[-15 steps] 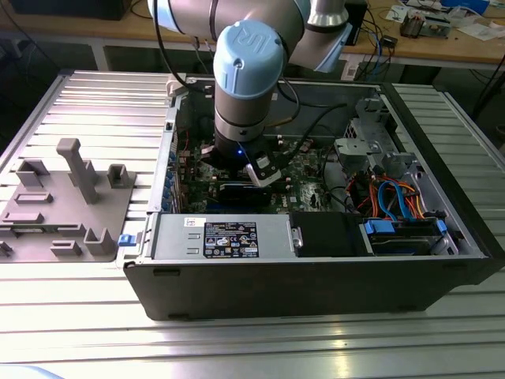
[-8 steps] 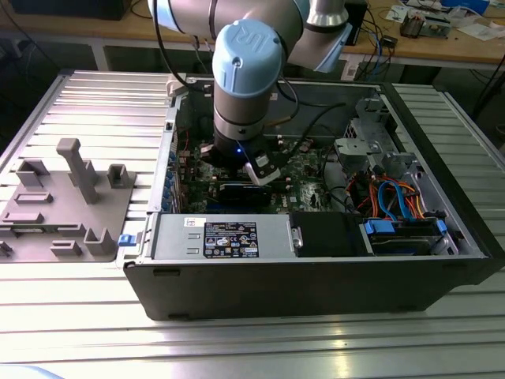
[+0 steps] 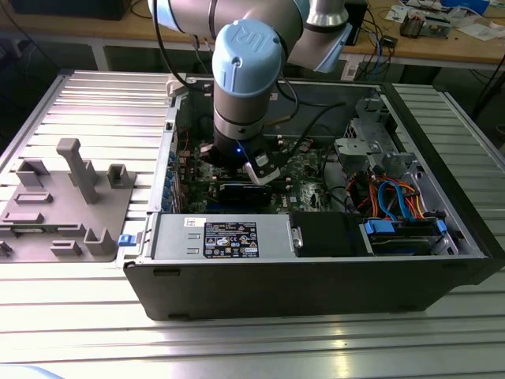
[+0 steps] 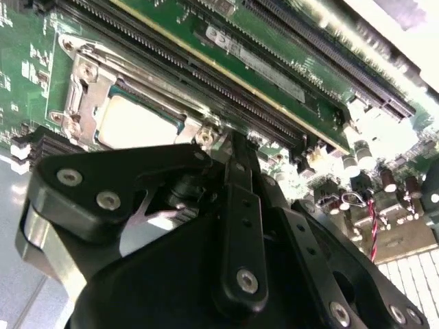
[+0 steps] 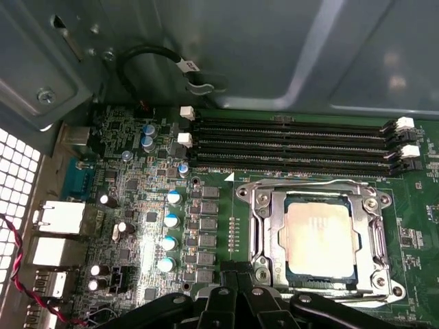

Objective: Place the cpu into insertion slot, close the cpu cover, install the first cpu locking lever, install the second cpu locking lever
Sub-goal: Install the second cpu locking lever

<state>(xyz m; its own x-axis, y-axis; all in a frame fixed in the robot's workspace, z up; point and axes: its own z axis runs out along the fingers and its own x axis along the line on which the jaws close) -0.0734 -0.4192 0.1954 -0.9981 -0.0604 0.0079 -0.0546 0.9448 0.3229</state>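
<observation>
The cpu [image 5: 321,240], a flat square chip with a pale metal top, lies in the insertion slot [image 5: 282,248] on the green motherboard. The silvery cpu cover [image 5: 266,233] lies flat over it, framing the chip through its window. My gripper [image 5: 236,279] hangs just off one edge of the socket with its black fingers [image 5: 225,282] drawn together and nothing visible between them. In the second wrist view the fingertips [image 4: 232,147] reach a corner of the cover [image 4: 86,86], next to the cpu [image 4: 137,123]. In the exterior view the gripper [image 3: 251,175] is deep inside the open computer case.
Long black memory slots [image 5: 295,140] run alongside the socket, with upright capacitors [image 5: 168,219] and a red-black wire [image 5: 14,267] to one side. The case wall [image 5: 274,55] rises behind. A power supply [image 3: 221,237], a drive cage with blue cables [image 3: 394,197] and a grey fixture plate [image 3: 71,197] surround the work.
</observation>
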